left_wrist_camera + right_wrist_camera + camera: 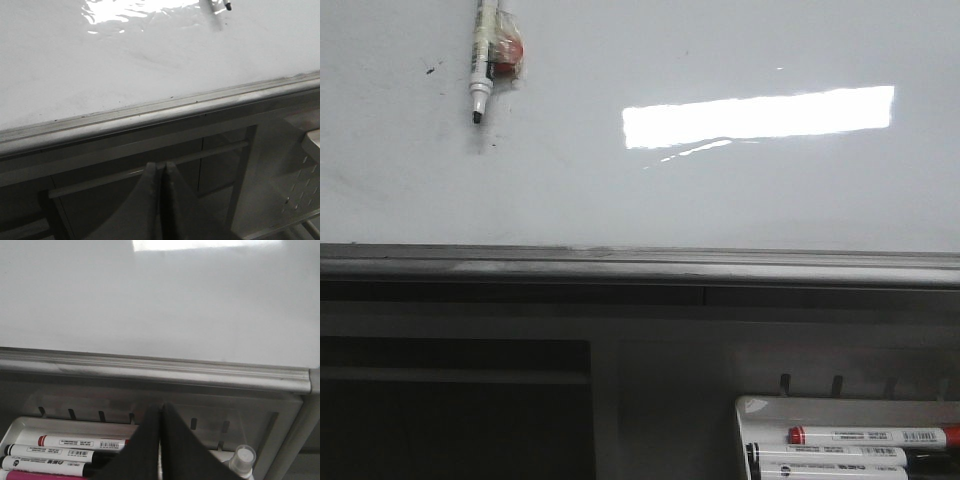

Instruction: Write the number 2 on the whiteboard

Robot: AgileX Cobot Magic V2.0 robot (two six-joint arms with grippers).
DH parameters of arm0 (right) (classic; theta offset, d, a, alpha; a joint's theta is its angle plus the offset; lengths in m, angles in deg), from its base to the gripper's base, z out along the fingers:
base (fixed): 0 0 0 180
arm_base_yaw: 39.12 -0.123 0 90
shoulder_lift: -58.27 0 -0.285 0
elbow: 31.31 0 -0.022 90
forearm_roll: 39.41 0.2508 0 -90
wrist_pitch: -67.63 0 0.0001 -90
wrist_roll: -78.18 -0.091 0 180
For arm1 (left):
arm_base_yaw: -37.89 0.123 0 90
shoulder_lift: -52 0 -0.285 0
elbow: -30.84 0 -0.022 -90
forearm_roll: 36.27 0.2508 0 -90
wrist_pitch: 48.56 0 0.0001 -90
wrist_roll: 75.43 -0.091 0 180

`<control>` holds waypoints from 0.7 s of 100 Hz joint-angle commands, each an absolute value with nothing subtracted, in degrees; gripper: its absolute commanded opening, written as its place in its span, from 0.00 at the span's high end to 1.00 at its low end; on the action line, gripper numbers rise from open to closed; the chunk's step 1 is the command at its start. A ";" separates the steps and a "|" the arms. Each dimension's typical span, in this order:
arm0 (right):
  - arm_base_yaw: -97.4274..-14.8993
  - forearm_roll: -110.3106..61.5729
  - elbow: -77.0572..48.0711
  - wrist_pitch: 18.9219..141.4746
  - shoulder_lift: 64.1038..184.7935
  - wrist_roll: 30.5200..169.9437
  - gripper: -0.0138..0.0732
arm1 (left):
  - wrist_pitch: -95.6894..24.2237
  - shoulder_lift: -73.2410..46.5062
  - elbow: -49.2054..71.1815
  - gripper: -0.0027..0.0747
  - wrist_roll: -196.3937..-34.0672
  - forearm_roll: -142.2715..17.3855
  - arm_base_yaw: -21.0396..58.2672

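Note:
The whiteboard [640, 170] is glossy white with a bright glare and a grey edge strip [640, 262] along its near side. No number 2 shows on it in any view. A black-tipped white marker [480, 60] with a red piece beside it hangs just above the board at the far left; its tip also shows in the left wrist view [227, 6]. My left gripper [161, 165] is shut and empty, below the board's edge [150, 112]. My right gripper [161, 406] is shut and empty, over the marker tray [22, 426]. Neither gripper shows in the front view.
A white tray [760, 408] at the front right holds several markers, one red-capped [870, 437]; they also show in the right wrist view [80, 442]. A small clear-capped bottle [244, 457] stands beside them. Dark shelving [450, 400] lies below the board's edge.

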State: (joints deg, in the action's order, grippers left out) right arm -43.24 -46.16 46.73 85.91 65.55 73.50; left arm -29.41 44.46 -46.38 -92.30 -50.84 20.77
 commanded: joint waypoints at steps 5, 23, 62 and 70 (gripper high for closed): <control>-43.00 -47.42 48.16 83.82 64.34 73.49 0.92 | -33.04 45.99 -47.11 0.99 -91.70 -51.63 20.92; -43.00 -47.10 48.16 71.91 64.34 73.49 0.92 | -40.44 45.99 -47.01 0.99 -91.70 -70.72 20.92; -43.00 -12.09 47.80 55.54 64.34 72.00 0.92 | -50.17 45.99 -45.30 0.99 -91.70 -98.53 20.92; -43.00 -11.27 46.02 58.00 64.34 72.00 0.92 | -49.68 45.03 -42.06 0.99 -91.70 -94.96 20.92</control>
State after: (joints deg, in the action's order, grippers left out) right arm -43.24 -13.50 46.73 59.50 65.55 72.00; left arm -47.54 44.46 -45.99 -92.18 -97.14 20.77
